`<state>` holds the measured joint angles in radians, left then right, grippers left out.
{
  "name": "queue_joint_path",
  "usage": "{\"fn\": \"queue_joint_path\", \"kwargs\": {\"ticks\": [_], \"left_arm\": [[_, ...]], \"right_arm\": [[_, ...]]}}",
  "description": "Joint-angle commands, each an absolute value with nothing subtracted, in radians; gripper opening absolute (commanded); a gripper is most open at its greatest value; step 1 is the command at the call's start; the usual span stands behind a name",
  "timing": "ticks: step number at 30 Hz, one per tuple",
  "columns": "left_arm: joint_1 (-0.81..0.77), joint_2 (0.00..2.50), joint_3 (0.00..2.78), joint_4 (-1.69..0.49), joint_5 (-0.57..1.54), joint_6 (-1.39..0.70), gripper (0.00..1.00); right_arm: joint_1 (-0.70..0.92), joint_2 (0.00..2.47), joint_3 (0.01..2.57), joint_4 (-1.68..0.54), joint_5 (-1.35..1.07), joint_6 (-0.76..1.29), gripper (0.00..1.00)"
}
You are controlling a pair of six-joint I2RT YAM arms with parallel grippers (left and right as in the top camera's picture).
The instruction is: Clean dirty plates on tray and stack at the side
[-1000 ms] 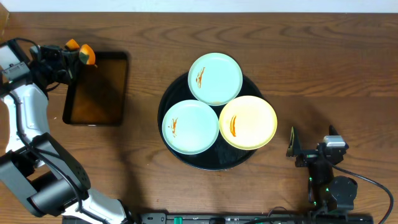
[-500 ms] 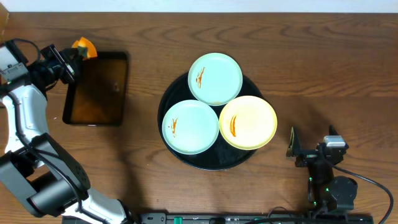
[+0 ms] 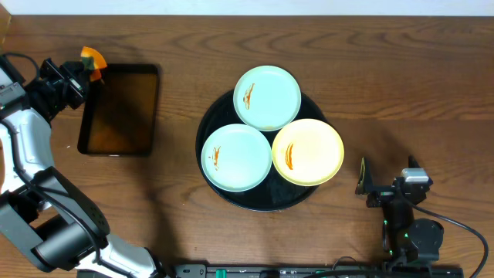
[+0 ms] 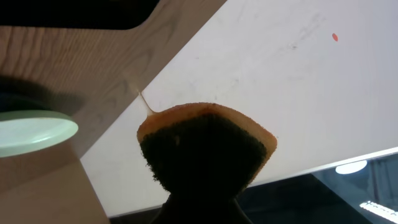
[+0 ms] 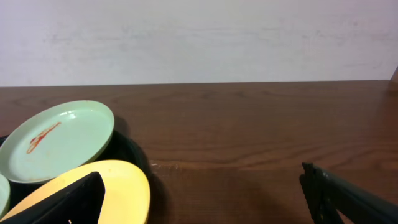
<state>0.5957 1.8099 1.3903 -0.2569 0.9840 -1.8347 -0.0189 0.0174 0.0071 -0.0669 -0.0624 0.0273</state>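
Three dirty plates lie on the round black tray: a mint one at the far side, a mint one at the near left, and a yellow one at the near right, each with an orange-red smear. Far off to the left, my left gripper is shut on an orange sponge with a dark scouring face. My right gripper rests open right of the tray, nothing between its fingers. The yellow plate and far mint plate show in its view.
A rectangular black tray with a brownish inside lies on the wooden table just right of the left gripper. The table's far edge meets a white wall. Bare wood spans the right side.
My left gripper has turned the sponge nearly in place, still over the far left corner of the rectangular tray. The plates and right gripper have not moved.
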Motion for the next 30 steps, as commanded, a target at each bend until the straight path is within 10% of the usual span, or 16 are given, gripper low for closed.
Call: {"fn": "queue_joint_path", "kwargs": {"ticks": [1, 15, 25, 30], "left_arm": [[0.599, 1.782, 1.396, -0.252, 0.993, -1.881, 0.07], [0.599, 1.781, 1.396, -0.252, 1.099, -1.877, 0.07], [0.554, 1.805, 1.393, -0.622, 0.076, -1.264, 0.07], [0.561, 1.802, 1.393, -0.442, 0.569, -1.237, 0.07]], "right_arm": [[-0.045, 0.014, 0.006, -0.071, -0.06, 0.04, 0.99], [-0.045, 0.014, 0.006, -0.071, -0.06, 0.04, 0.99], [-0.045, 0.014, 0.006, -0.071, -0.06, 0.04, 0.99], [-0.045, 0.014, 0.006, -0.071, -0.06, 0.04, 0.99]]}}
